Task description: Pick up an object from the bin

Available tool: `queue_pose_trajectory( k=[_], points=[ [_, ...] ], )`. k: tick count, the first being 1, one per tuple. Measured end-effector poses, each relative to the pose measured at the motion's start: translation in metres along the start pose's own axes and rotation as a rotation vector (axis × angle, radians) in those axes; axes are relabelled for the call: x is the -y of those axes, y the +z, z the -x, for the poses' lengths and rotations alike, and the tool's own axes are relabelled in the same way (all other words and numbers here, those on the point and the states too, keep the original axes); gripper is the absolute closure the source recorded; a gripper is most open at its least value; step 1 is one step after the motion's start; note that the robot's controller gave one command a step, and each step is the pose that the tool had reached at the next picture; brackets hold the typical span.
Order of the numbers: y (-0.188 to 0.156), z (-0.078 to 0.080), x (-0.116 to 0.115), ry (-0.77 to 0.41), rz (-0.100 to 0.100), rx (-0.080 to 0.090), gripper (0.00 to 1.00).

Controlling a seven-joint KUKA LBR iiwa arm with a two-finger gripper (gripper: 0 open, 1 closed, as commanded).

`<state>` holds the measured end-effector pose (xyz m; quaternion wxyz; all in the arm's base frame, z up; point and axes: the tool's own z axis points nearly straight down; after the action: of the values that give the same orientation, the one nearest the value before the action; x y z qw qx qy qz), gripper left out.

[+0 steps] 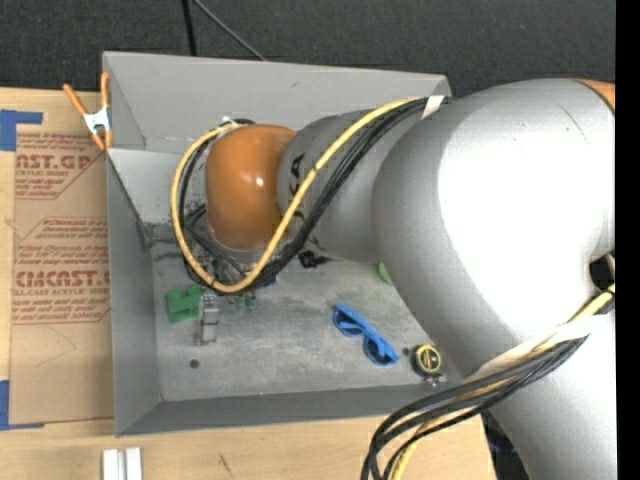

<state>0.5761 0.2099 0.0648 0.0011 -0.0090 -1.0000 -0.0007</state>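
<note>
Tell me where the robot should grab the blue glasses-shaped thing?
Probably across the narrow middle of the blue glasses-shaped thing, coming straight down from above. It lies flat on the bin floor, long and slanted, so a grip across its short width should fit.

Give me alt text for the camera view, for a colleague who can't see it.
The arm's claw is down at the left of the grey bin, next to a small green block. A blue plastic piece and a small yellow-and-black round thing lie apart toward the view's lower right.
</note>
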Motion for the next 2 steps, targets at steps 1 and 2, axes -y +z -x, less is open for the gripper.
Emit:
queue_pose_trajectory(
  k=[1, 2],
  points=[
    [-0.005, 0.001, 0.0, 0.0, 0.001, 0.003, 1.0],
    [-0.065, 0.0, -0.04, 0.066, 0.005, 0.009, 1.0]
  ],
)
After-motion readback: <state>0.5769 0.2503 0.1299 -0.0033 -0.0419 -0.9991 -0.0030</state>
